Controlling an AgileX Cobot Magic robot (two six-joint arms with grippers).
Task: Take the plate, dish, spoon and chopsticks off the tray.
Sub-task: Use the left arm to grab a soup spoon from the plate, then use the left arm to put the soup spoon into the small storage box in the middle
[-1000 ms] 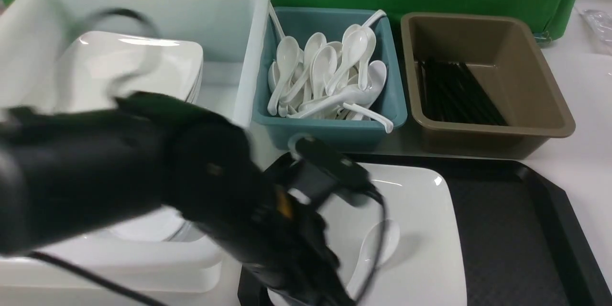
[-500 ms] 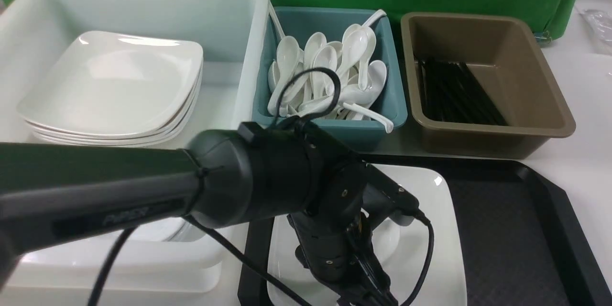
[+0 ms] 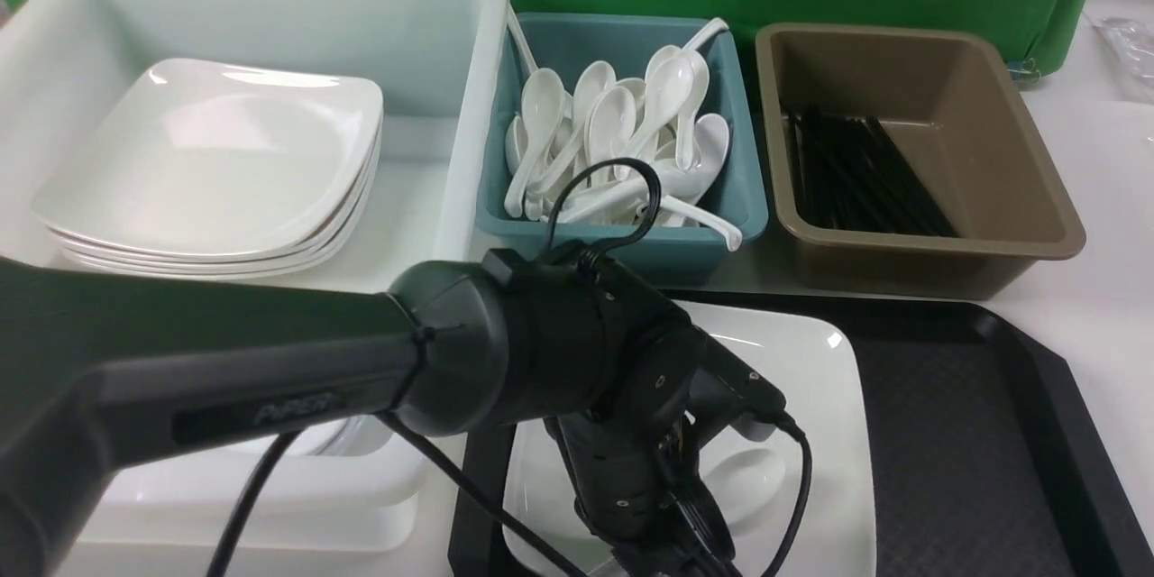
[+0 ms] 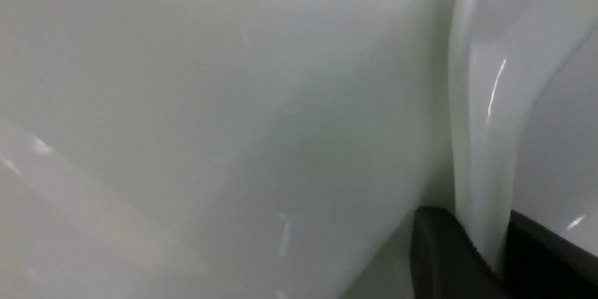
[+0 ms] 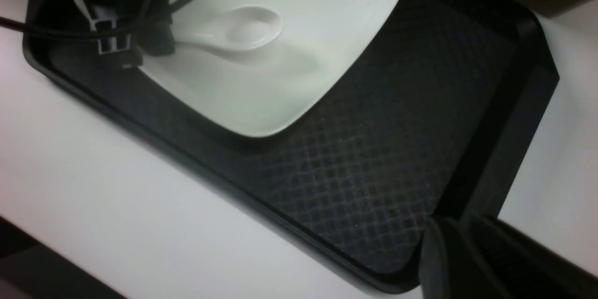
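Spoon [image 5: 252, 28] on plate [image 5: 327, 14] — plate on black tray [image 5: 355, 173].

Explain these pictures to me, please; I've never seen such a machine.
This is a two-armed robot. The front picture looks forward from between its arms; the other two come from cameras on its wrists. The left arm reaches over a large black plastic tray bearing a square glossy white plate. Its tool grips the handle of a white soup spoon, over that plate. Behind stand a blue-grey bin of spoons and a brown bin holding black sticks. The white tub holds stacked plates.
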